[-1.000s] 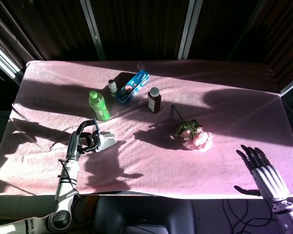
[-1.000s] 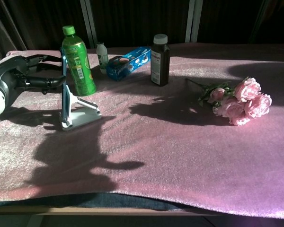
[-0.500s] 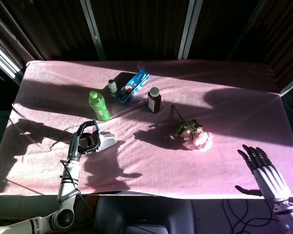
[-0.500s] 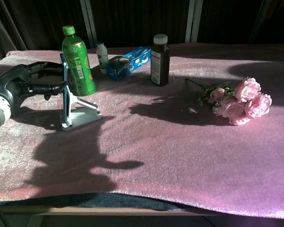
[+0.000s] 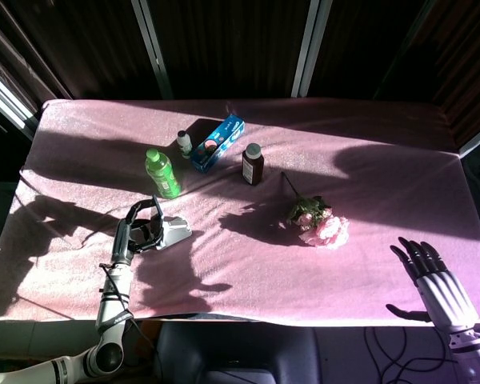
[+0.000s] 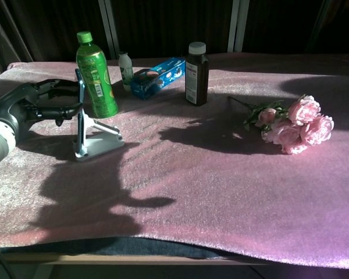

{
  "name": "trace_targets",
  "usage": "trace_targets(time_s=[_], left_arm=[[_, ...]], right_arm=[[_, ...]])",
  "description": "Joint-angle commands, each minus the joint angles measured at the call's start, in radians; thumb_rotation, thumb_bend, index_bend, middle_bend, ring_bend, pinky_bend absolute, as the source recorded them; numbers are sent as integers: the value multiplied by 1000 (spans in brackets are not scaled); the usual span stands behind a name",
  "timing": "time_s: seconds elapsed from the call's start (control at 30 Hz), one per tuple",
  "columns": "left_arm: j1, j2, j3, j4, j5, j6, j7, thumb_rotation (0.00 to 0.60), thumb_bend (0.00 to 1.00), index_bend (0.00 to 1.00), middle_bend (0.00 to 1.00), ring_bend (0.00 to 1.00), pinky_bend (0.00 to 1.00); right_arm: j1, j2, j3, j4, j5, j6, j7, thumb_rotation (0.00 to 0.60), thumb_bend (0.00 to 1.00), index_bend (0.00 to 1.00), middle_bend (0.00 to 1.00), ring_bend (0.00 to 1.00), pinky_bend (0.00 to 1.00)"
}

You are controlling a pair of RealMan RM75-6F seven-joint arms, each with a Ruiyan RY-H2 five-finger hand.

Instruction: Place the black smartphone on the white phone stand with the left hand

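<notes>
Left robot hand (image 6: 32,107) sits at the table's left side, fingers (image 6: 61,110) around the black smartphone (image 6: 79,104), which stands upright on edge against the white phone stand (image 6: 96,139). Phone looks seated on the stand; whether the fingers are clamping it or just touching, cannot tell for sure, but they wrap its edge in the head view (image 5: 140,228). Stand base rests flat on the pink table (image 6: 221,192) cloth. Green bottle (image 6: 95,75) is upright just behind the stand. Small white bottle (image 6: 125,70) is next, further back. Blue box (image 6: 157,77) lies flat beside it, angled. Dark brown bottle (image 6: 196,74) with a white cap is upright near the table's middle. Pink rose bunch (image 6: 294,125) lies on its side, stems pointing toward the brown bottle. Right robot hand (image 5: 432,280) is off the table's near right corner, fingers spread, grasping nothing.
</notes>
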Motion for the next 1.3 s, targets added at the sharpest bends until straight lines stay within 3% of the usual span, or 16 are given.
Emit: trace_targets(time_s=[0.03,0.53,0.7,0.9,1.2,1.3], left_arm=[[1,0,-1,-4,4,-1,1,600,361,683,998,745,301],[5,9,1,-1,18,-32,-7,600,362,626,913,684,270],[8,13,13,3,61,-23,-18,600,359,572,801,579,241],[6,34,24,1,63,-70,-36,600,354,533,718,526,237],[3,44,27,9,69,-95,-53,600,334,390,538,401,203],[3,47,32,9,81,-97,-59,600,321,314,434,338,194]], right_arm=[[0,0,1,0,1,0,1,600,187,0,0,0,0],[-1,3,-1,0,-2,-2,2,600,187,0,0,0,0],[1,2,0,-1,2,-7,-2,600,187,0,0,0,0],[1,2,1,-4,5,-9,-7,600,187,0,0,0,0],[1,-1,2,-3,6,-8,-9,600,187,0,0,0,0],[0,-1,1,-3,5,-8,-12,600,187,0,0,0,0]])
